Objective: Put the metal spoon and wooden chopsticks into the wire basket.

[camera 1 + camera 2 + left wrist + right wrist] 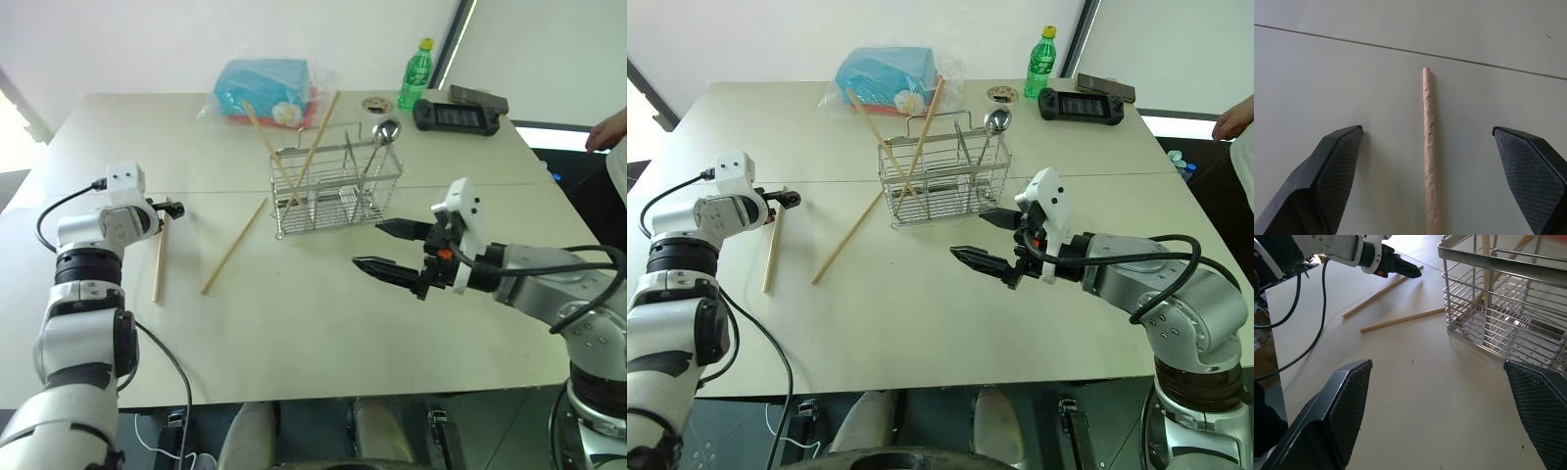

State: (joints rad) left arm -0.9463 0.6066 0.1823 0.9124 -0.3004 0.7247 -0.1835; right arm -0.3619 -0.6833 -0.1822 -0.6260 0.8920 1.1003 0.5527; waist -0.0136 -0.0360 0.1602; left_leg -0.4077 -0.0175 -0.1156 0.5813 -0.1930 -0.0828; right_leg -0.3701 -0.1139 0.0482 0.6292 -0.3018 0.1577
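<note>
Wire basket [335, 191] upper centre of the left eye view, standing on the pale table [323, 323]. Metal spoon [383, 137] upright in the basket's right end, bowl up above the rim. Two wooden chopsticks [294, 157] leaning crossed inside the basket's left part, tips poking out above. Third chopstick [234, 245] flat on the table, slanting away from the basket's lower left corner. Fourth chopstick [158, 259] flat at centre left, near upright in the frame. Left gripper [168, 208] over the top end of that stick, jaws spread wide, stick lying between them untouched in the wrist view. Right gripper [390, 247] at centre right, just below the basket, jaws spread, holding nothing. Blue bag [263, 90], green bottle [414, 74] and black handheld console [457, 116] along the far edge.
</note>
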